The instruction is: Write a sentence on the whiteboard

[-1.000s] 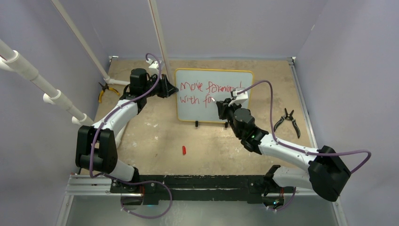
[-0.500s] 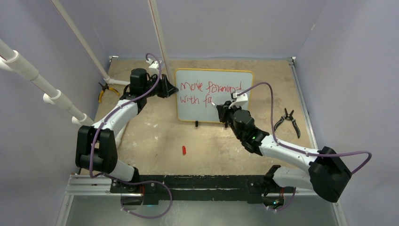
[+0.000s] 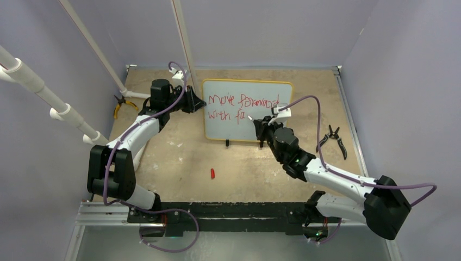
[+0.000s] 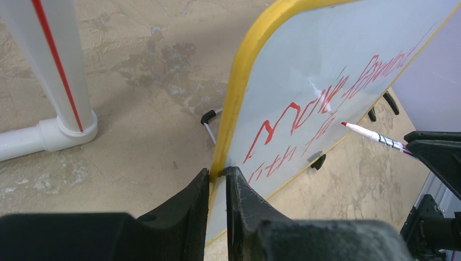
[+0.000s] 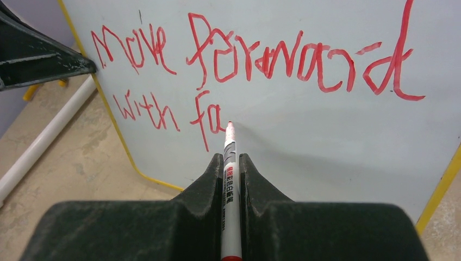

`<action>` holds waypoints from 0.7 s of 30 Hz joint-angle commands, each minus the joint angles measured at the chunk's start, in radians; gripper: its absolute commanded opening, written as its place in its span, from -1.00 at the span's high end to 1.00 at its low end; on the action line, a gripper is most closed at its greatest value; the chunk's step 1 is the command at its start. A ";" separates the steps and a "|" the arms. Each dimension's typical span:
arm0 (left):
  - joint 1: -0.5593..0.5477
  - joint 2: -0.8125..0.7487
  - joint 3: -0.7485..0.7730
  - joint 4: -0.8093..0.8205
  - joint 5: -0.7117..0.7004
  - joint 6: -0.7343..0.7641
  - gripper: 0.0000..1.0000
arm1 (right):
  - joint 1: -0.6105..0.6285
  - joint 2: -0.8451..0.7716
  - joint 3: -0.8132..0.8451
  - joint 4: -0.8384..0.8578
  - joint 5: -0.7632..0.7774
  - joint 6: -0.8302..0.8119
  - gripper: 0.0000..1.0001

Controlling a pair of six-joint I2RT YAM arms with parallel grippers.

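black pliers (image 3: 332, 140) at right of frame, yellow-handled pliers (image 3: 118, 107) at left, small red cap (image 3: 212, 173) lower centre, white pipes (image 3: 41, 89) upper left

whiteboard (image 3: 234, 131): stands on the table (image 3: 179, 155), toward its 12 o'clock side.
sentence (image 3: 242, 101): on the whiteboard's face, in two lines.
left gripper (image 3: 200, 105): astride the whiteboard's 9 o'clock edge.
right gripper (image 3: 256, 123): before the whiteboard, marker (image 5: 230, 157) between its fingers, its tip at the second line's end.
pliers (image 3: 332, 139): on the table, 3 o'clock of the whiteboard.
cap (image 3: 212, 173): on the table, 7 o'clock of the whiteboard.

Upright whiteboard (image 3: 247, 111), unfinished red sentence (image 5: 217, 70)
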 commanded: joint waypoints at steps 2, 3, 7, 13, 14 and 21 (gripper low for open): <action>-0.020 -0.010 0.003 -0.011 0.021 0.008 0.72 | -0.004 0.020 0.044 0.052 0.025 -0.045 1.00; -0.020 -0.010 0.003 -0.012 0.021 0.008 0.72 | -0.004 0.022 0.045 0.058 0.025 -0.050 1.00; -0.020 -0.009 0.002 -0.011 0.020 0.010 0.72 | -0.005 0.027 0.050 0.080 0.027 -0.069 1.00; -0.021 -0.010 0.003 -0.011 0.021 0.009 0.71 | -0.005 0.045 0.064 0.094 0.037 -0.085 1.00; -0.021 -0.010 0.004 -0.013 0.021 0.010 0.72 | -0.005 0.050 0.065 0.094 0.040 -0.087 1.00; -0.020 -0.010 0.004 -0.013 0.022 0.010 0.72 | -0.005 0.061 0.070 0.051 0.086 -0.083 1.00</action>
